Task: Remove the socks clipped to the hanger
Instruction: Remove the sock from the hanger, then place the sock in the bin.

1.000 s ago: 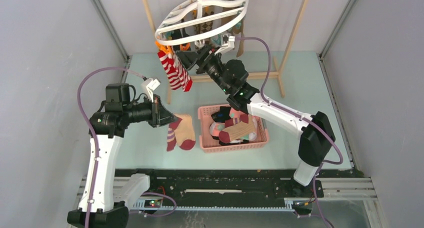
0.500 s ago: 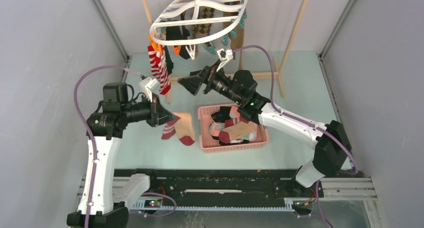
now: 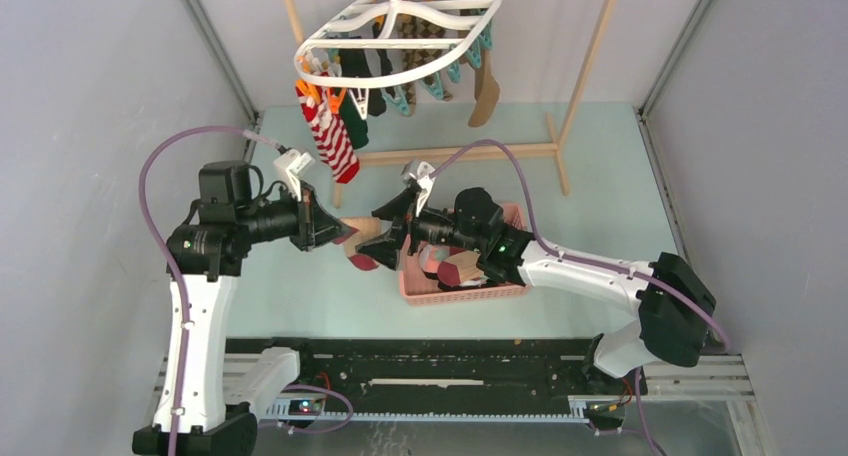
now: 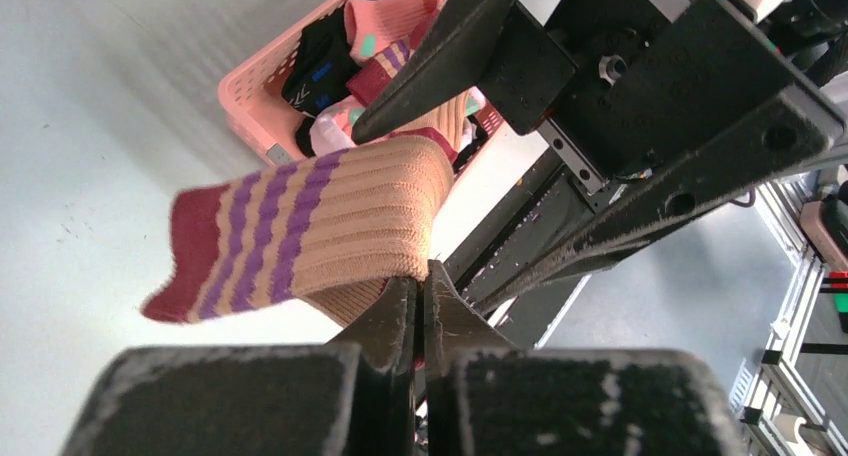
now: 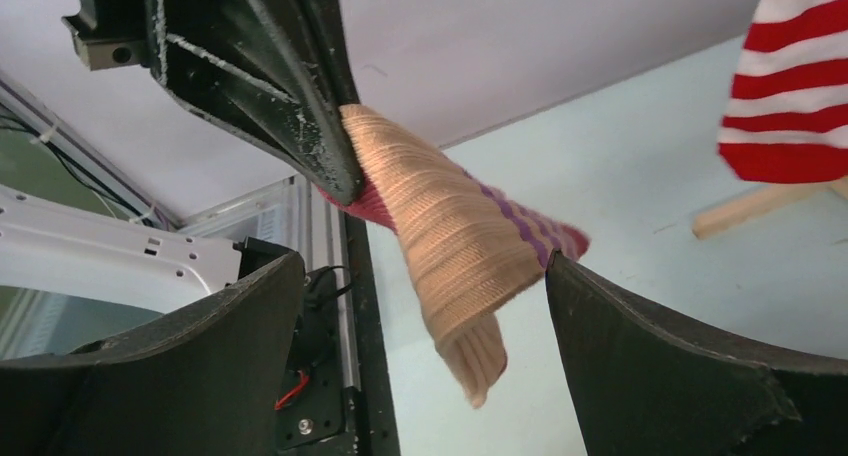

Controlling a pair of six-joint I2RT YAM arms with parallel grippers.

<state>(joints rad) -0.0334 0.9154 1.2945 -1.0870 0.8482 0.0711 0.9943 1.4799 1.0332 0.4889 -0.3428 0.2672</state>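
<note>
Nearest, over the front of the pale green bench (image 3: 600, 176), the left gripper (image 4: 420, 286) is clamped on the maroon heel of a purple-striped tan sock (image 4: 330, 226). Its own wrist view shows the fingers pressed together on the ribbed fabric, and the sock's maroon-edged cuff sticking out to the side in the air. The overhead view shows only a small patch of that sock (image 3: 362, 238) between the two arms.

The right gripper (image 3: 383, 233) faces the left one with its jaws spread wide. In the right wrist view its fingers (image 5: 680, 376) stand on either side of the hanging sock (image 5: 450, 236), clear of the fabric.

Just beyond is a pink basket (image 3: 460, 294) on the bench. The left wrist view shows that it holds pink, black and striped socks (image 4: 385, 26), which the right arm largely covers from above.

Farthest back, the white oval hanger (image 3: 330, 79) hangs from a wooden rack (image 3: 450, 153). A red-and-white striped sock (image 3: 330, 141), a dark green sock (image 3: 353, 131) and a brown sock (image 3: 487, 96) are clipped to it. Only the striped sock's lower end (image 5: 790, 76) shows in the right wrist view.
</note>
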